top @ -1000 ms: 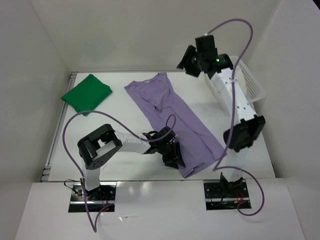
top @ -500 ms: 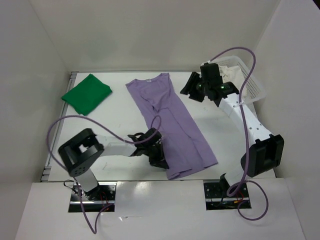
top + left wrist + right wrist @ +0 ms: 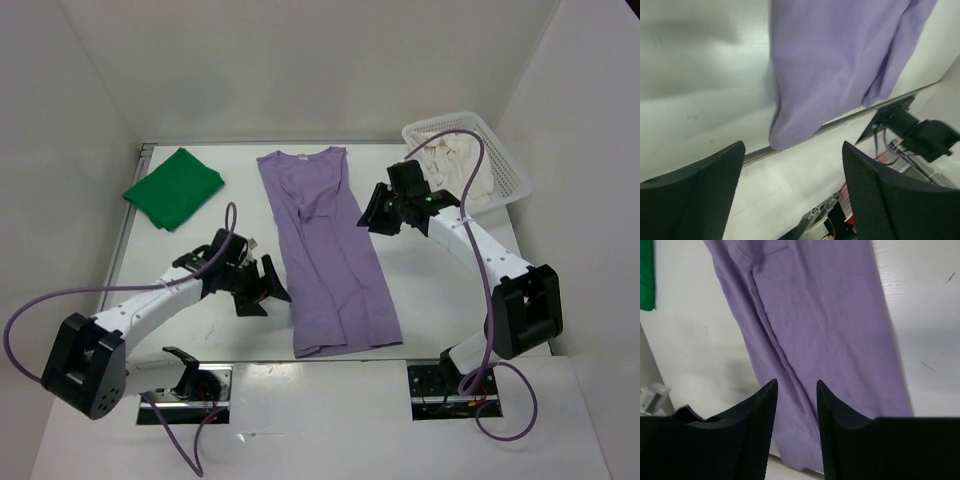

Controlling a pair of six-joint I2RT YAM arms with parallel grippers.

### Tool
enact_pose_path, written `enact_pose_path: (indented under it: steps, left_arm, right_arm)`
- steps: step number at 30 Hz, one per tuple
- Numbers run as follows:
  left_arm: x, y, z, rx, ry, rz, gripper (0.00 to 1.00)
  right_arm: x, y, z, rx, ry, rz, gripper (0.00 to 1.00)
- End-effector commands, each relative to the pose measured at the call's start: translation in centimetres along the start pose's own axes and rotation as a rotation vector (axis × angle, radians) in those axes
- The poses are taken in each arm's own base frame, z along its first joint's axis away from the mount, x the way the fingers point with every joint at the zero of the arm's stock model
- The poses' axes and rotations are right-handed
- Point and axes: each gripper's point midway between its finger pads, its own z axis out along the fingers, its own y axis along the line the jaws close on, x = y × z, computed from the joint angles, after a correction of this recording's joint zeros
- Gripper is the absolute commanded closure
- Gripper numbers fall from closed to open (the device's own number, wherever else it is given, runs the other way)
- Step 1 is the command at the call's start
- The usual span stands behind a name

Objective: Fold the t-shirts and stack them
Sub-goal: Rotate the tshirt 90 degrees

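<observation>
Top external view, lavender t-shirt (image 3: 330,250): spread flat as a long narrow strip on the surface (image 3: 450,290). Its collar is at the far end and its hem reaches the near edge. It runs between the two pincers.
Left pincer (image 3: 262,290): just beside the shirt's left edge, level with its lower half and apart from the cloth. Its fingers are spread wide with nothing between them.
Left wrist view: the lavender t-shirt (image 3: 840,65) lies ahead of the left pincer (image 3: 792,147). The near hem corner ends at the surface's edge, and bare surface shows in the gap between the fingers.
Right pincer (image 3: 378,212): close at the shirt's right edge, level with its upper half. It is apart from the cloth. Its fingers are parted and hold nothing.
Right wrist view: lavender cloth (image 3: 830,325) fills most of the ground past the right pincer (image 3: 796,383). A lengthwise crease runs down the cloth.
Green t-shirt (image 3: 173,187): folded at the far left corner, beyond the left pincer and well apart from it.
Cream t-shirt (image 3: 455,162): bundled inside the white mesh basket (image 3: 515,172) at the far right corner, beyond the right pincer and to its right.
</observation>
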Motion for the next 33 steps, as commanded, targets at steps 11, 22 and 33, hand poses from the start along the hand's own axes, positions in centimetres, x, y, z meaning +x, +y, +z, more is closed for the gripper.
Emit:
enact_pose_path:
  steps: [11,22,33]
  left_arm:
    - [-26.8,-2.9,1.1,0.064,-0.411,-0.097,0.32]
    - [-40.9,-1.4,5.7,-0.019,-0.541,-0.169,0.54]
    - [-48.0,-4.2,9.0,-0.032,-0.572,-0.066,0.95]
  right_arm:
    - [2.6,-0.8,-1.7,-0.09,-0.04,0.011,0.87]
    - [4.6,-0.8,-1.5,-0.139,0.003,0.01,0.86]
    - [4.6,-1.1,-0.2,-0.124,0.012,0.013,0.8]
